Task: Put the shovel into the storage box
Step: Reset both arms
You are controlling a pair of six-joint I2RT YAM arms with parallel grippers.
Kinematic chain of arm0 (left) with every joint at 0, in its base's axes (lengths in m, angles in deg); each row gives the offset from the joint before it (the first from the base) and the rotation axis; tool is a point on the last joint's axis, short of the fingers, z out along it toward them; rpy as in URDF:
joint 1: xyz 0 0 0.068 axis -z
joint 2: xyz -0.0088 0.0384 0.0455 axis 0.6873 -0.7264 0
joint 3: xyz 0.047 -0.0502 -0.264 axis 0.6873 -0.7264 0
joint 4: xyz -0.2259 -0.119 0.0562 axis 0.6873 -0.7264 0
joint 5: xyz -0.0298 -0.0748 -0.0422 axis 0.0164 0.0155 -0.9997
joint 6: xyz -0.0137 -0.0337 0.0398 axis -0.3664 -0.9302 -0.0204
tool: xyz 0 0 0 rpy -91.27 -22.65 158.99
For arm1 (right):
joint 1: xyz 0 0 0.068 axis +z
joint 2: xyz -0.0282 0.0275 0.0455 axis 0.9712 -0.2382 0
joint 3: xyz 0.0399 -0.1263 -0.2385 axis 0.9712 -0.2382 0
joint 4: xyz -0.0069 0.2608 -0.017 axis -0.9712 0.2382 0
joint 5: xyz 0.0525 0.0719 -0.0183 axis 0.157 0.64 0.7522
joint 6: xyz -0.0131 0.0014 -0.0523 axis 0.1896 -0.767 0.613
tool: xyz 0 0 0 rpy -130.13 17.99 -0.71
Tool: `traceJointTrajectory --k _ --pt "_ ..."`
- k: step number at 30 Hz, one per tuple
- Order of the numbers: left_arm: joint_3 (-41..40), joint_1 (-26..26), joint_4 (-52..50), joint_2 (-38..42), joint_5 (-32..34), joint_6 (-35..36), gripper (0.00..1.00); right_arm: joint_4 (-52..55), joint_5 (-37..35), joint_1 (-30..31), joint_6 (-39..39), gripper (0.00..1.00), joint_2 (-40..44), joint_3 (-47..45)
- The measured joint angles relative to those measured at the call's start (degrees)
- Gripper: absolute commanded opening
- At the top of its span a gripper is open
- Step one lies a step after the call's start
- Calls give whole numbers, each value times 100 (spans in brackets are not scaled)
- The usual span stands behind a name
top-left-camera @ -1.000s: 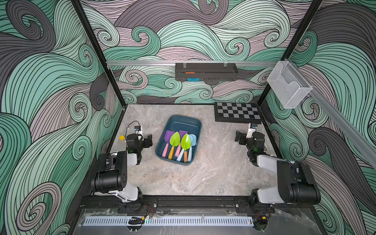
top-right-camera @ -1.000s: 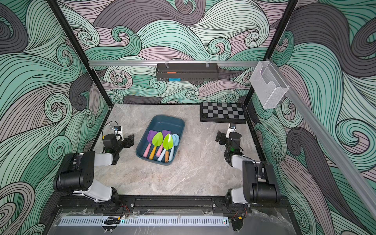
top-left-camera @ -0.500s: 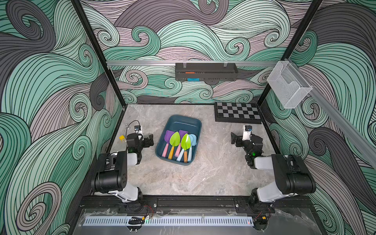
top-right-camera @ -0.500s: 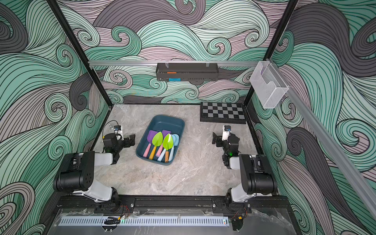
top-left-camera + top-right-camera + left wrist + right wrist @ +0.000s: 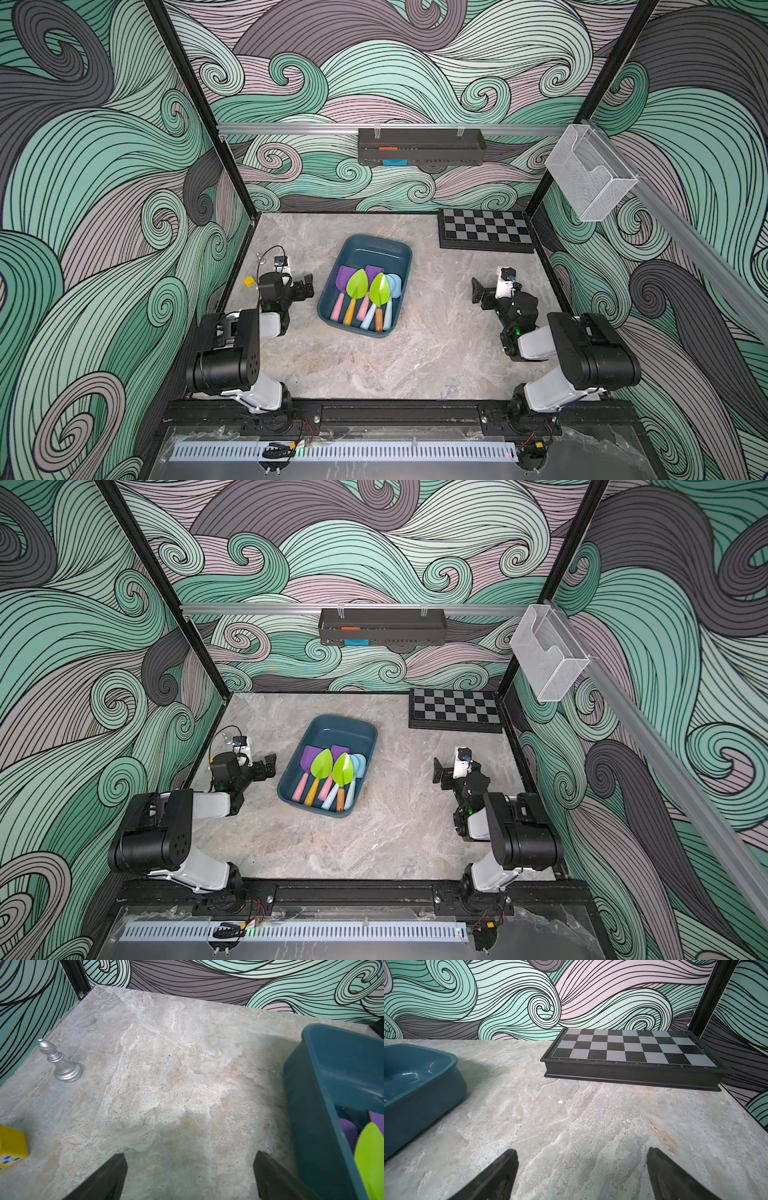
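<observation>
a: nearest in, at 9 o'clock on the marble table, the left gripper hangs low, jaws spread wide apart, nothing between them.
b: and the right gripper mirrors it over at 3 o'clock, jaws just as wide, only bare tabletop under them.
a: between the two, about the centre, sits the storage box, long side running 6 to 12, tipped a touch toward 1.
b: and the shovels are in it, bunched in the near half, handles toward 6, blades toward 12. two green blades on top, purple at their 10, pale blue at their 3.
a: left gripper is just beside the box's 9 o'clock wall, a gap showing. the right one stands well apart from it.
b: small stuff by the 9 o'clock wall: a yellow block, and past it a silver chess bishop, upright.
a: farther back, 1 o'clock, the chessboard lies flat in the corner.
b: beyond that, at 12, a black tray hangs on the rail, and a wire basket at 2.
</observation>
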Motion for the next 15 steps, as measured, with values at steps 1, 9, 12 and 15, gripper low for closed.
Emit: traceJointTrajectory --k 1,9,12,15 --pt "0 0 0 0 2 0 99 -157 0 0 9 99 -50 -59" --pt "0 2 0 0 7 -2 99 -664 -48 0 11 99 -90 -234" --pt "0 2 0 0 17 -2 99 -715 -216 0 -24 99 -90 -234" --pt "0 2 0 0 20 0 99 -750 -393 -2 -83 99 -90 -243"
